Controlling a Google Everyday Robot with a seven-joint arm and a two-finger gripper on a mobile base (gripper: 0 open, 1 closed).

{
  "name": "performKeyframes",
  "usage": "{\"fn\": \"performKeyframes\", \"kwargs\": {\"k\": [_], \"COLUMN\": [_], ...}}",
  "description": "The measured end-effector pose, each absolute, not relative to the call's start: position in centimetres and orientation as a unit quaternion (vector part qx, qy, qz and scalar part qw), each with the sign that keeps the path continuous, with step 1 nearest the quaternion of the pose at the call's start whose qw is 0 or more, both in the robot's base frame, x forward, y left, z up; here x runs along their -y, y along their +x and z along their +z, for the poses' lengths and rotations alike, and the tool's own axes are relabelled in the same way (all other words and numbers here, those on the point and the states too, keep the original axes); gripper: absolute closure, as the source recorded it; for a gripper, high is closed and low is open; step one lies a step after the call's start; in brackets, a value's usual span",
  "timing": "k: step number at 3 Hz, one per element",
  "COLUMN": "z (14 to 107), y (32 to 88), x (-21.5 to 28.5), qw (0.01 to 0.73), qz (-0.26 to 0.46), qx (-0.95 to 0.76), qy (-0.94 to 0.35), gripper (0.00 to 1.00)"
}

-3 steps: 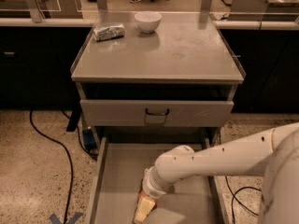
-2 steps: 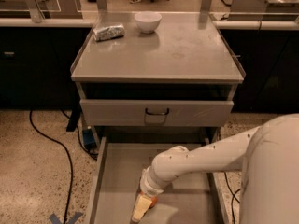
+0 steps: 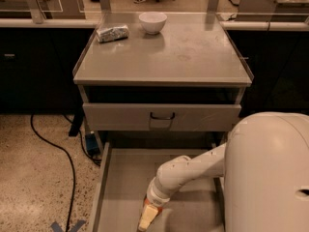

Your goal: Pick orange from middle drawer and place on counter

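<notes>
1. Gripper (image 3: pixel 145 222) first: your robot's cream-coloured gripper sits low inside the middle drawer, pointing down and to the left, near the bottom edge of your view.
2. You see the white jointed arm (image 3: pixel 193 170) reach to it from the big white rounded robot body (image 3: pixel 270 173) on the right, crossing above the drawer's floor.
3. Your target, the small round orange fruit (image 3: pixel 155 208), shows only as a thin orange sliver tight against the gripper's upper end, just below the white wrist collar. The rest of it is hidden behind the gripper.
4. You cannot tell whether the gripper is clasped around the orange or merely lying against it.
5. The wide grey metal middle drawer (image 3: pixel 123 187) stands pulled out toward you, its flat floor showing to the left of the arm.
6. Above it you have the closed grey drawer front (image 3: pixel 120 117) with a black handle (image 3: pixel 162 116).
7. The flat grey tabletop (image 3: pixel 183 52) of the cabinet carries a round white bowl (image 3: pixel 152 22) near its far edge and a crumpled silvery packet (image 3: pixel 112 33) to the bowl's left, apart from it.
8. On your left, a black cable (image 3: pixel 55 146) snakes over the speckled floor (image 3: pixel 29 187) beside the cabinet.
</notes>
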State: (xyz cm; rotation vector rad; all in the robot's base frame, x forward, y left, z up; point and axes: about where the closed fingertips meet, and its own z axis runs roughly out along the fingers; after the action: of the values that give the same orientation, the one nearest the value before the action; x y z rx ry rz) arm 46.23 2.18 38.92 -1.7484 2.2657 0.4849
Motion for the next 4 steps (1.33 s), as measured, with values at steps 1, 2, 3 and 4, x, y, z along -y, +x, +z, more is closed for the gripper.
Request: {"fn": "performKeyframes", "kwargs": {"k": [1, 2, 3, 4], "z": [36.9, 36.9, 36.2, 35.9], "y": [48.8, 48.8, 48.2, 47.8], "x": [-1.9, -1.9, -0.9, 0.2], "qw": [0.123, 0.123, 0.110, 0.100], "qz": [0.154, 0.154, 0.151, 0.147], "qx": [-0.783, -0.783, -0.789, -0.796], "qy": [-0.590, -0.590, -0.585, -0.579], "gripper": [0.00, 0.00, 0.00, 0.00]}}
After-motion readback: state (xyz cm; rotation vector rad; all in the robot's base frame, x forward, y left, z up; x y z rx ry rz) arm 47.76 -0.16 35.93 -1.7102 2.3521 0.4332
